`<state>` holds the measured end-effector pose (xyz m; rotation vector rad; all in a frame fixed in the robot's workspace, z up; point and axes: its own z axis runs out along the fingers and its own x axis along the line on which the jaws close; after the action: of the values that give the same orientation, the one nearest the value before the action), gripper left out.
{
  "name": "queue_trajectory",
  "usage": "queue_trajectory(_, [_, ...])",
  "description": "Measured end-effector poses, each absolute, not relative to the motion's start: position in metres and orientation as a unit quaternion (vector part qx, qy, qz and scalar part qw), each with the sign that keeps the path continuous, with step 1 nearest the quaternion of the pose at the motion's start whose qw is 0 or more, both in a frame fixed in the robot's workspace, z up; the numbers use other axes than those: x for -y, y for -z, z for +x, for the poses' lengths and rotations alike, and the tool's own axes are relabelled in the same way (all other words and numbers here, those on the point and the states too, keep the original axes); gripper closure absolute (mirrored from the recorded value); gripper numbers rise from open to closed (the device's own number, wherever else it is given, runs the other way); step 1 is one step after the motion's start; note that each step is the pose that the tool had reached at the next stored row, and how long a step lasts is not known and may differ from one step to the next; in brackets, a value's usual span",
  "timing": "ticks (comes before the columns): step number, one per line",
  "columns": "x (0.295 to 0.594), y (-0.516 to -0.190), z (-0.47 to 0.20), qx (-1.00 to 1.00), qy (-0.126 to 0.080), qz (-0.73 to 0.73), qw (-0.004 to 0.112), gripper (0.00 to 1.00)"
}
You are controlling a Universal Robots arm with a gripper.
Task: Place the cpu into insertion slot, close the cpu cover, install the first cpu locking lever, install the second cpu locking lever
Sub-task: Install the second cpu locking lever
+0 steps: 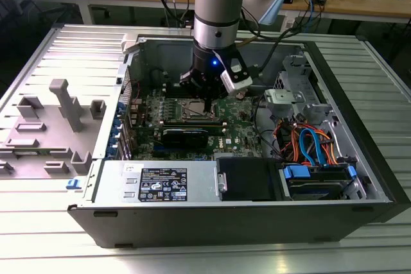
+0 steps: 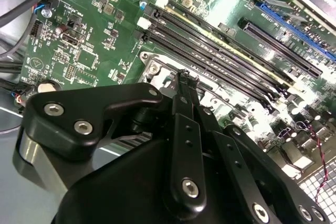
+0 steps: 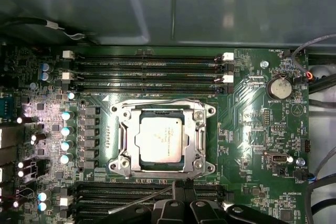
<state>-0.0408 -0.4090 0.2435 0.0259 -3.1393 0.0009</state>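
The open computer case (image 1: 192, 216) is lying on the slatted surface (image 1: 51, 235), and the arm is reaching down into it, over the green motherboard (image 3: 247, 129). I am taking the insertion slot (image 3: 122, 109) as the landmark. The cpu (image 3: 160, 139) is sitting flat inside it, so I am judging the first step as done. The cpu cover (image 3: 200, 129) is lying down around the chip, its window framing the silver top, so the second step is looking done too. A thin metal rod, probably a locking lever (image 3: 142, 199), is sticking out slanted on the tool's side of the slot, so it seems not yet latched; the other lever I cannot make out with certainty.

The tool (image 3: 181, 186) is hovering just beside the slot's edge. Its fingers (image 2: 184, 85) are standing close together in the second wrist view, and they are holding nothing that I can see.

Around the slot, long black memory slots (image 3: 147, 69) are running on the far side and on the tool's side. A round battery (image 3: 280, 87) is sitting well apart. Nothing is standing between the tool and the slot.
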Motion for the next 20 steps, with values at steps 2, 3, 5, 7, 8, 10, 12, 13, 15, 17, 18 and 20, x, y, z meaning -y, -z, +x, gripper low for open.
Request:
queue_trajectory(2, [0.410, -0.244, -0.041, 1.000, -0.002, 0.008, 0.001, 0.89])
queue_trajectory(3, [0.411, -0.244, -0.041, 1.000, -0.002, 0.008, 0.001, 0.89])
queue_trajectory(5, [0.413, -0.244, -0.041, 1.000, -0.003, 0.008, 0.001, 0.89])
queue_trajectory(7, [0.414, -0.244, -0.043, 1.000, -0.003, 0.008, 0.001, 0.89])
queue_trajectory(8, [0.414, -0.244, -0.045, 1.000, -0.003, 0.008, 0.001, 0.89])
queue_trajectory(10, [0.414, -0.243, -0.052, 1.000, -0.003, 0.008, 0.001, 0.89])
queue_trajectory(12, [0.414, -0.243, -0.052, 1.000, -0.003, 0.008, 0.001, 0.89])
queue_trajectory(13, [0.414, -0.243, -0.052, 1.000, -0.003, 0.008, 0.001, 0.89])
queue_trajectory(15, [0.414, -0.243, -0.052, 1.000, -0.003, 0.008, 0.001, 0.89])
queue_trajectory(17, [0.414, -0.243, -0.052, 1.000, -0.003, 0.008, 0.001, 0.89])
queue_trajectory(18, [0.414, -0.243, -0.052, 1.000, -0.003, 0.008, 0.001, 0.89])
queue_trajectory(20, [0.414, -0.243, -0.052, 1.000, -0.003, 0.008, 0.001, 0.89])
